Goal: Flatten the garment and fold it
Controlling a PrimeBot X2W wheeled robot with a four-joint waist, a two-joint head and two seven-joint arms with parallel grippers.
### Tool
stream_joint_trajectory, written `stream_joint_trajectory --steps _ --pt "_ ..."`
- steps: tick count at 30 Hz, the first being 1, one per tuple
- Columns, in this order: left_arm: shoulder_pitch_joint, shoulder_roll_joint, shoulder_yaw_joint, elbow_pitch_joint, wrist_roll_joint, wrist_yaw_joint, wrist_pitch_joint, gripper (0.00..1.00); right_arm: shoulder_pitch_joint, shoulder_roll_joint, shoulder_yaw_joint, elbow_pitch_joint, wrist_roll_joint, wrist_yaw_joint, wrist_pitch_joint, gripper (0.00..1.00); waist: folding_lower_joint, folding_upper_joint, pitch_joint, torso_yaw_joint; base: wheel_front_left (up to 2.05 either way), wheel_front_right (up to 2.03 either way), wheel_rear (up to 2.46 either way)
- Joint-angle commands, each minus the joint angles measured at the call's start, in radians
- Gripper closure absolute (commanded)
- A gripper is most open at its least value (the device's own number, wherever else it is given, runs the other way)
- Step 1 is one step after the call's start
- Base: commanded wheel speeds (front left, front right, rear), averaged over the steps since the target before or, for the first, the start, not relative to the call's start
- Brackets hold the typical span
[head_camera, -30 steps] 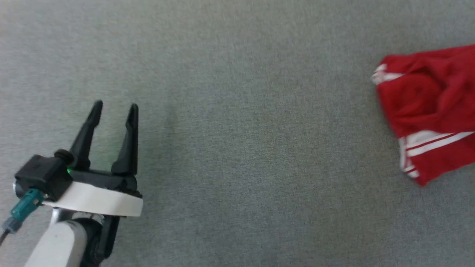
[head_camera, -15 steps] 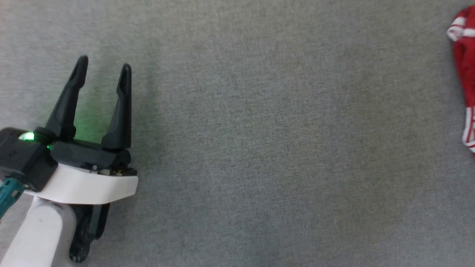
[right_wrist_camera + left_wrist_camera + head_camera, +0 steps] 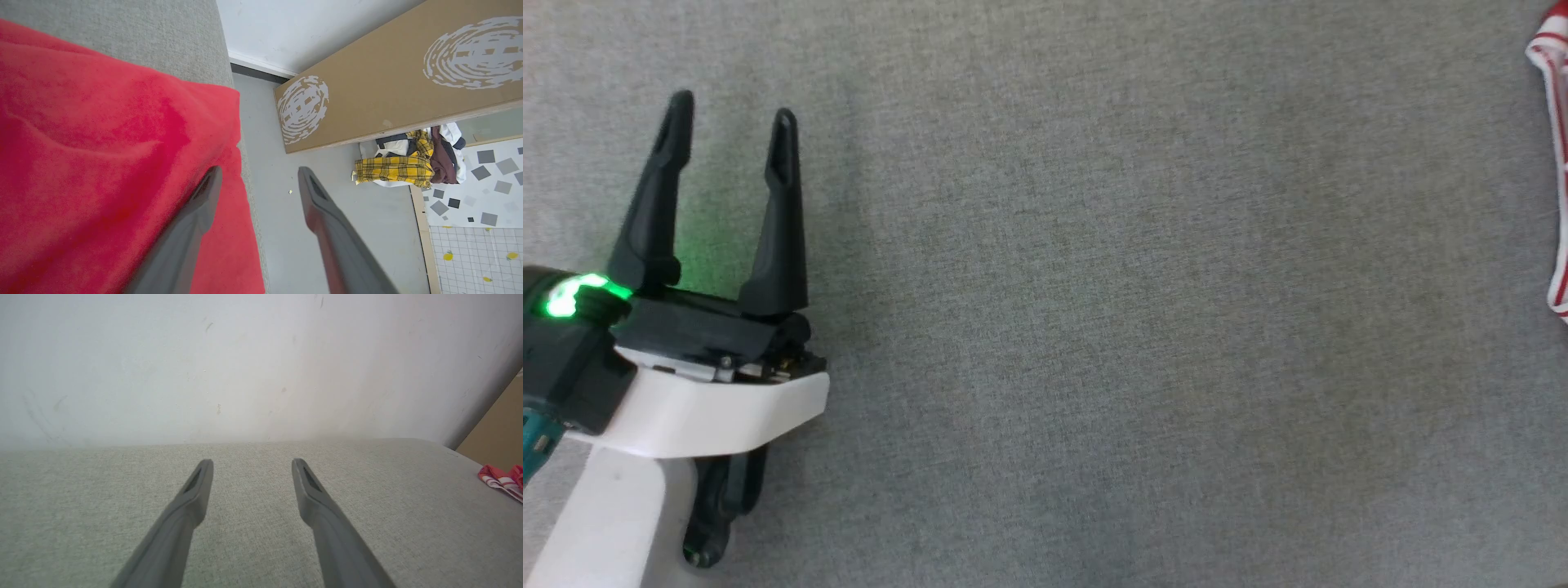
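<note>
The garment (image 3: 94, 155) is a broad red fold in the right wrist view, lying at the grey surface's edge with its side just inside it. My right gripper (image 3: 259, 171) stands open just over that edge. Its left finger lies across the red cloth, its right finger is over the floor, and nothing is pinched between them. In the head view a strip of the garment's red-and-white trim (image 3: 1560, 163) shows at the far right edge. My left gripper (image 3: 731, 114) is open and empty at the left, far from the cloth. The left wrist view has the left gripper (image 3: 251, 463) above bare grey fabric, with the garment (image 3: 500, 479) small at the right.
The grey fabric surface (image 3: 1094, 327) ends at a white wall (image 3: 245, 367). Beyond its right edge are the floor (image 3: 265, 134), a brown board with white prints (image 3: 388, 81) and a pile of clothes with yellow plaid (image 3: 404, 167).
The whole head picture has shifted, so the camera has turned left: the garment has slid to the right edge. The left gripper sits higher in the picture and is still open.
</note>
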Motion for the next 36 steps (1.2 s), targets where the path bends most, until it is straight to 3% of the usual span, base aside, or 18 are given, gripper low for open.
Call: stream_joint_trajectory --steps 1,11,23,29,36 --pt "-0.001 -0.005 -0.001 0.007 -0.006 0.005 -0.006 0.0 -0.017 0.005 -0.002 0.007 -0.006 -0.002 -0.009 0.0 -0.0001 0.0 -0.021 0.002 0.0 0.0 0.0" --pt "0.057 -0.047 -0.002 0.083 -0.007 0.025 -0.041 0.0 0.024 0.088 -0.018 -0.009 0.034 -0.002 -0.135 0.0 -0.0001 0.0 -0.189 0.004 0.0 0.0 0.0" --pt "0.219 -0.11 -0.004 0.163 -0.044 0.039 -0.057 0.0 0.251 0.33 0.095 -0.261 0.183 -0.002 -0.189 0.0 -0.0001 0.0 -0.434 0.044 0.0 0.0 0.0" --pt "0.261 -0.124 -0.023 0.221 -0.069 0.015 -0.058 0.0 0.341 0.433 0.161 -0.379 0.169 -0.002 -0.236 0.0 -0.0001 0.0 -0.506 0.071 0.0 0.0 0.0" --pt "0.255 -0.147 -0.01 0.317 -0.045 0.003 -0.061 0.0 0.432 0.495 0.228 -0.363 0.1 -0.002 -0.327 0.0 -0.0001 0.0 -0.579 0.107 0.0 0.0 0.0"
